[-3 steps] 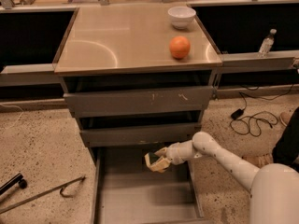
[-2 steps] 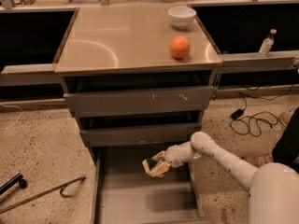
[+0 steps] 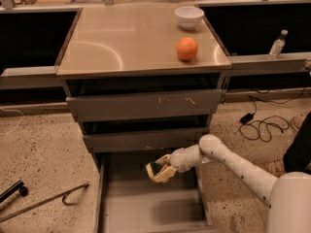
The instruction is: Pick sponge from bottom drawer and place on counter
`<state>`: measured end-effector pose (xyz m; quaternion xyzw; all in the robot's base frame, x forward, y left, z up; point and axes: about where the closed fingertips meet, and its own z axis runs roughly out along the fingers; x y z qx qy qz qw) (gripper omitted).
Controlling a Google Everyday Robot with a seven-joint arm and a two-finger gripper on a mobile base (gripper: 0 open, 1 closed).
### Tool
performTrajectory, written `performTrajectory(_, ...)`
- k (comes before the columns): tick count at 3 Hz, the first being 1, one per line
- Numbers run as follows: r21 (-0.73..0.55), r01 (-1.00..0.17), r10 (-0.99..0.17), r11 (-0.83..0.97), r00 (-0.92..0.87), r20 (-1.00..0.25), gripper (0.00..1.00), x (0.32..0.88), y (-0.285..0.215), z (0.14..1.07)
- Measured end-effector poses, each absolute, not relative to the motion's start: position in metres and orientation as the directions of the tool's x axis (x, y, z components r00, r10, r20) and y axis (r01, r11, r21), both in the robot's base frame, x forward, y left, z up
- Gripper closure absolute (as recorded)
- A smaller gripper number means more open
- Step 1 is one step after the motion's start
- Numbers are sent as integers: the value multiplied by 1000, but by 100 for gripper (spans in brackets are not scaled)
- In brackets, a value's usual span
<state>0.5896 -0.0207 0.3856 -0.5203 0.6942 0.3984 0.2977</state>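
My gripper hangs over the back part of the open bottom drawer, just below the middle drawer's front. Its pale yellowish fingers are closed around a small dark thing, the sponge, which is mostly hidden between them. The sponge is held a little above the drawer floor. The counter is the glossy tan top of the cabinet, well above the gripper. My white arm reaches in from the lower right.
An orange and a white bowl stand on the counter's right side. Two narrower grey drawers sit partly open above the gripper. A metal tool lies on the floor at left, and cables at right.
My gripper has moved slightly left and up over the bottom drawer, still closed on the dark thing. Nothing on the counter has moved.
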Motion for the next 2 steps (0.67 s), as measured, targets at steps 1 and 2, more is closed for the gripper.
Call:
performTrajectory(1, 87, -993, -458, 80, -114, -882, 100, 575, -9, 466)
performTrajectory(2, -39, -996, -403, -83, 69, -913, 100, 543, 30, 552)
